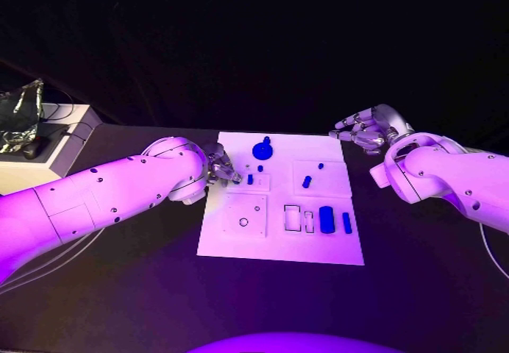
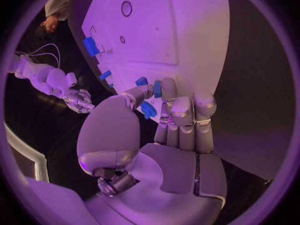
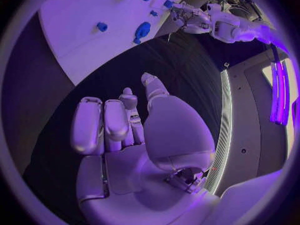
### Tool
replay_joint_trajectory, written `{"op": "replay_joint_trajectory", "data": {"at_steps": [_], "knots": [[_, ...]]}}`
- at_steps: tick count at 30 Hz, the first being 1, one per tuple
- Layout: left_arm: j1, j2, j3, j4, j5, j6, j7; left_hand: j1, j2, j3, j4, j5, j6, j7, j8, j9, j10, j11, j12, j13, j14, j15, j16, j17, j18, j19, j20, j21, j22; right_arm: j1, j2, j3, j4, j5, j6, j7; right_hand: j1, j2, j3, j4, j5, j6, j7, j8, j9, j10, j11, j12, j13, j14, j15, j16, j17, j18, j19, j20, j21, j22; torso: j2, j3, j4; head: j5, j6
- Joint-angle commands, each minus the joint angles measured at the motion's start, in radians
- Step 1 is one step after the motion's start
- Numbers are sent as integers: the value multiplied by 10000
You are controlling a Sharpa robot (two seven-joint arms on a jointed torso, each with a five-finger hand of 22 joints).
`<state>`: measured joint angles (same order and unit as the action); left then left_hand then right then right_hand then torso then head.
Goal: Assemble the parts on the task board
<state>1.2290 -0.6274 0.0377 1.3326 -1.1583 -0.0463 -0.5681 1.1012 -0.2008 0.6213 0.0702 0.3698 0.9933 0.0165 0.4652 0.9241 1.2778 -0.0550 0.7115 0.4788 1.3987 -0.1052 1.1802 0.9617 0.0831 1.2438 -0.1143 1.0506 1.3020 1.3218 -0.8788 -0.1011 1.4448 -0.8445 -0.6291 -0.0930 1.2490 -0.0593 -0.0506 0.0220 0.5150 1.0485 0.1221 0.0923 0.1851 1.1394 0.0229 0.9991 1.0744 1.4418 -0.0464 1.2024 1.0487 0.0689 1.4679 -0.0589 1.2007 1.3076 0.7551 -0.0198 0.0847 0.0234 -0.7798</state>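
From overhead the left robot hand point(image 1: 221, 168), at the task board's point(image 1: 278, 250) left edge, hides its grasp; its wrist camera reveals fingertips pinching a small blue part point(image 2: 157, 88), while the right robot hand point(image 1: 366, 129) hovers empty, fingers loosely curled, beside the board's far corner.

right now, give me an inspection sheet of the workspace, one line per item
surface: black table, bare around the board.
job's things: white task board mid-table; blue parts on it, a round part at the far end, two bars at the near right.
clutter: pale box with dark items at the far left corner.
hands: left hand at the board's left edge, a small blue part at its fingertips; right hand off the board's far right corner, holding nothing.
cables: thin cables under the left arm.
surroundings: dark.
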Motion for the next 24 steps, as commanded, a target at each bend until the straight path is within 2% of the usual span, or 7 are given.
{"op": "replay_joint_trajectory", "data": {"at_steps": [1, 3, 12, 24], "knots": [[-32, -19, -29, -38, -196, 376, -123, 176, 106, 1089, -1057, 31, 63, -29, 51, 16, -4, -73, 53, 10, 70, -20, 2, 12, -128, 69, 11, 60, 12, -5, -6, 4, 22, -53, 97, 113, -11, 94, -4, -41, 42, 18, 41, -31, -16, -96, -4, -64, -13, 4, -35, -47, -12, 68, 307, -45, -54, 1638, 0, -1, 1, 15, -10], [-32, -29, -28, -42, -201, 372, -130, 176, 106, 1089, -1057, 31, 63, -29, 51, 16, -4, -73, 53, 10, 70, -20, 2, 12, -128, 69, 11, 60, 12, -5, -11, 4, 23, -53, 75, 131, -11, 94, -4, -41, 42, 18, 41, -31, -16, -96, -4, -64, -13, 4, -35, -47, -12, 68, 307, -45, -54, 1638, 2, -5, 5, 19, 17], [-31, -37, -25, -87, -203, 354, -151, 193, 100, 1084, -1024, 28, 69, -30, 50, 11, 0, -72, 55, 13, 76, -19, 11, 25, -132, 75, 9, 62, 18, -5, -21, 4, 26, -56, 56, 142, -18, 121, -22, -74, 52, 35, 36, -29, -19, -83, -7, -40, 2, 6, -36, -39, -8, 65, 310, -47, -43, 1641, 2, -6, -3, 24, -14], [-31, 66, -16, -233, -202, 303, -166, 198, 103, 1079, -1003, 22, 63, -31, 53, 14, -3, -71, 54, 13, 75, -19, 13, 26, -133, 79, 11, 66, 24, -5, -30, 4, 27, -57, 61, 143, -28, 132, -22, -72, 62, 33, 36, -33, -22, -81, -7, -35, 6, 4, -37, -40, -10, 66, 309, -47, -47, 1640, 9, 1, -10, 26, 10]]}}
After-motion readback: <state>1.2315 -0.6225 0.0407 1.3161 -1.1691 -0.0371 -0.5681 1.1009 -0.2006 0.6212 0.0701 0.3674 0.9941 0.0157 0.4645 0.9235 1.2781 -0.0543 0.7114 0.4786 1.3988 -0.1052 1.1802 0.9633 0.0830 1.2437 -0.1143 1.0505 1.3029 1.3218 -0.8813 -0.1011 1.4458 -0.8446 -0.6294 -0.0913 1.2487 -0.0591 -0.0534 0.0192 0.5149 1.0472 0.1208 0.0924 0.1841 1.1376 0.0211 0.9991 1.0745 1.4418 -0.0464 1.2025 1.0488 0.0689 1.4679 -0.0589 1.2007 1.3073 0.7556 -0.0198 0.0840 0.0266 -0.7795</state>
